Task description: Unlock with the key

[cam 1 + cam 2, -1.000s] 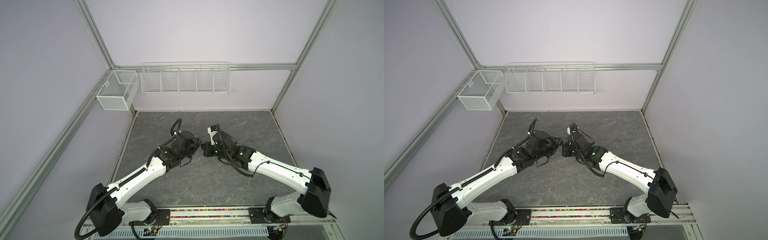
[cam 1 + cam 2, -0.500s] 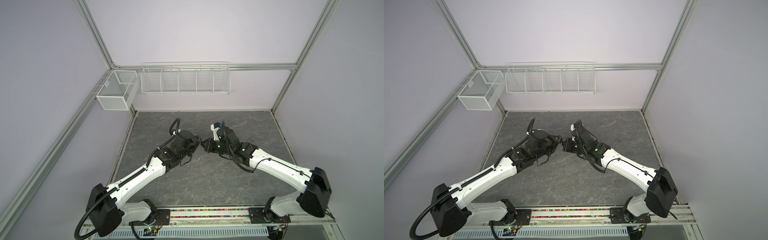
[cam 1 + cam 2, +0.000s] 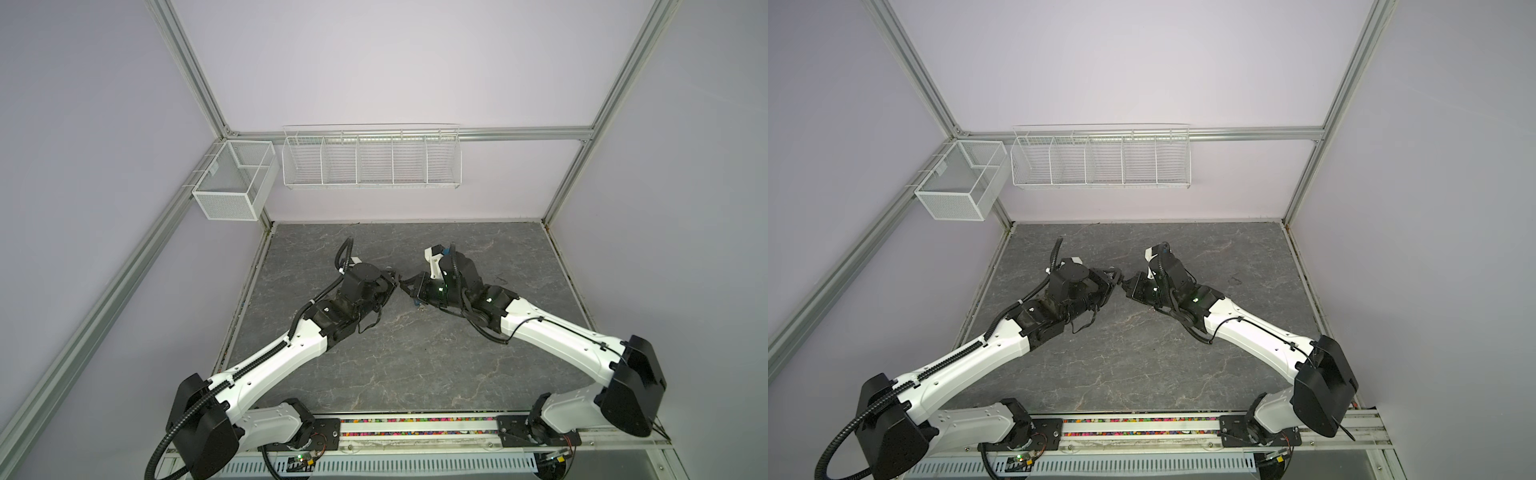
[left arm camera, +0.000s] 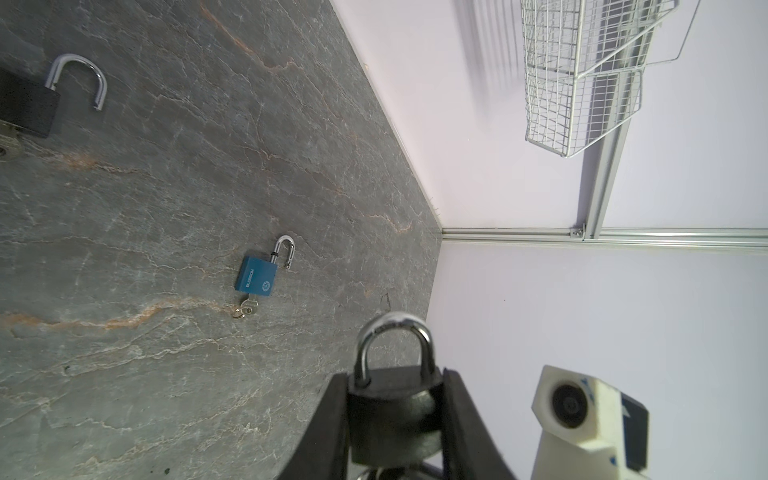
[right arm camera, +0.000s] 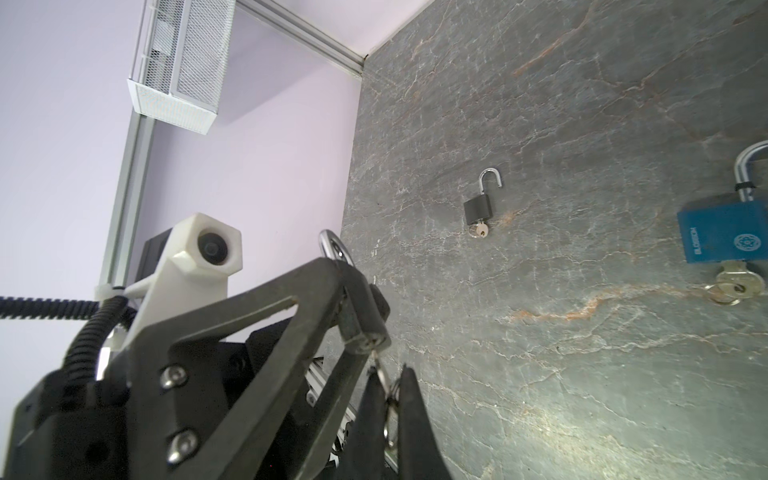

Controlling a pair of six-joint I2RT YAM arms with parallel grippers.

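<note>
A dark padlock [image 4: 395, 415] with its shackle [image 4: 392, 332] seated in the body is held above the table, my left gripper [image 4: 395, 376] shut on its sides. A small silver key [image 5: 381, 365] sticks out of the lock's underside [image 5: 365, 320], and my right gripper [image 5: 388, 372] is shut on the key's head and ring. In both top views the left gripper [image 3: 392, 280] and right gripper [image 3: 409, 284] meet tip to tip over the middle of the table, the lock hidden between them.
A blue padlock [image 4: 255, 276] with open shackle and key lies on the grey table [image 3: 415, 357]. A black padlock [image 5: 478, 210], open too with a key in it, lies farther off. White wire baskets [image 3: 372, 160] hang on the back wall.
My right wrist has turned about its own axis with the key still pinched in the lock. The left gripper has shifted slightly and keeps its hold on the padlock.
</note>
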